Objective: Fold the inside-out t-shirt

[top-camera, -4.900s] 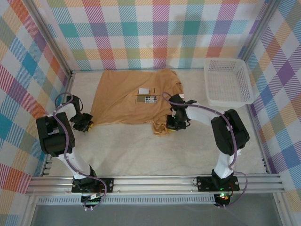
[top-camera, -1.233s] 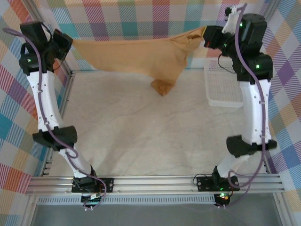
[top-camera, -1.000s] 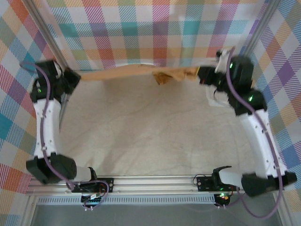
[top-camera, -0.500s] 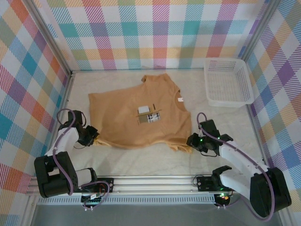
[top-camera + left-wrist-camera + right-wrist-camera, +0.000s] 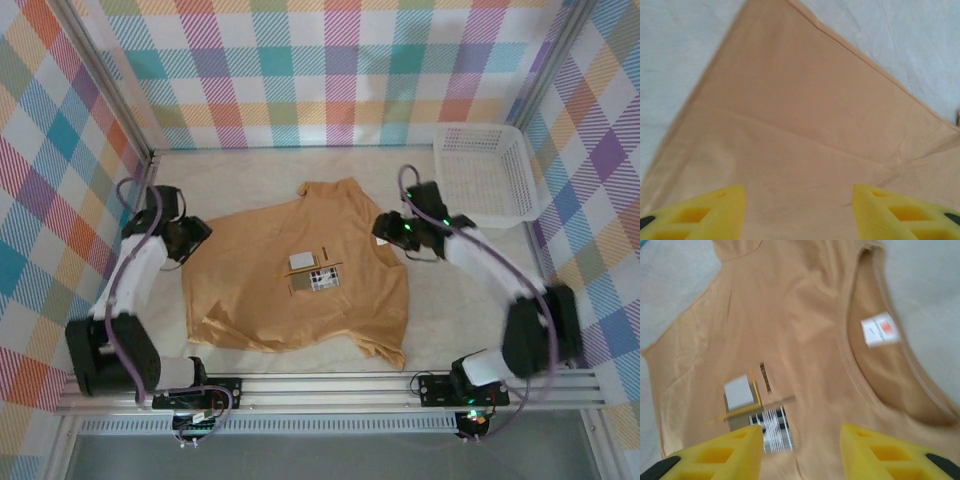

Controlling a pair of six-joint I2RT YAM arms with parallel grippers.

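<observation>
marbled table (image 5: 300, 362) carries the inside-out t-shirt (image 5: 250, 290) spread flat at its middle, and with the left gripper (image 5: 190, 234) and right gripper (image 5: 388, 230) both splayed and empty above its side and collar (image 5: 846, 357), i'd have them pinch matching edges and fold across together, keeping cloth taut.

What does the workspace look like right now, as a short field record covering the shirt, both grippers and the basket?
shirt: t-shirt spread flat on the table, not yet folded
collar: on the shirt's right side, white neck tag showing
left gripper: open, at the shirt's left corner
right gripper: open, over the collar area
basket: far right corner, apart from the shirt
</observation>
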